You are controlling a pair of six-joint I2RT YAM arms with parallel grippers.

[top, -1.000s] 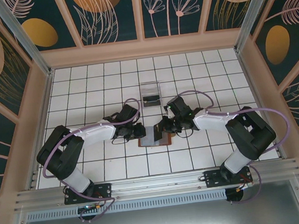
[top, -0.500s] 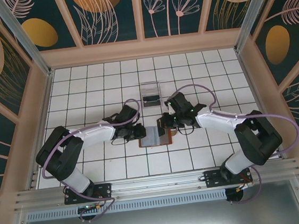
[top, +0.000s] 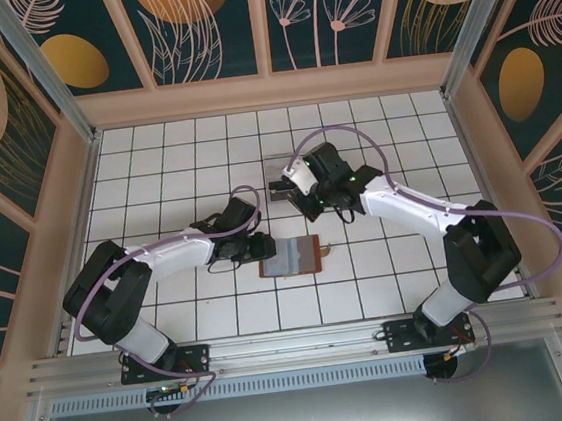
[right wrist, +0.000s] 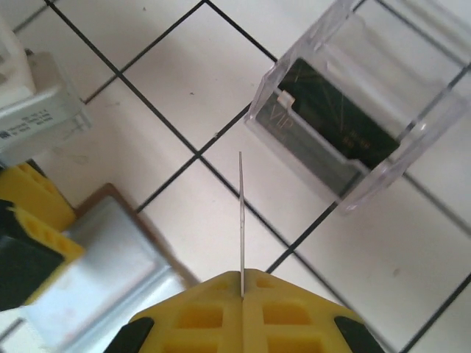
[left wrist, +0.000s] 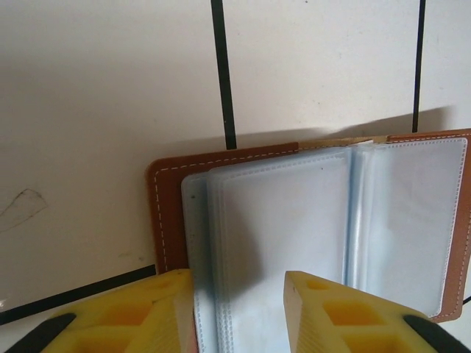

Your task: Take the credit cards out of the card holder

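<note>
Brown card holder (left wrist: 309, 243) open flat, edge between left jaws; thin card (right wrist: 241, 213) edge-on in right jaws; dark card (right wrist: 335, 118) beyond

Tabletop (top: 388, 272) right of the card holder (top: 292, 257) lies free; left gripper (left wrist: 239, 290) blocks its left edge, clear box (top: 282, 170) and right gripper (right wrist: 241, 279) beyond.

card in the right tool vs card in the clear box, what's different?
The held card is pinched between the fingers of the shut right tool; the boxed card sits loose inside the clear box. The held card shows edge-on as a thin line, its face unseen; the boxed card shows a dark face lettered VIP. Both are thin, flat and out of the wallet.
</note>
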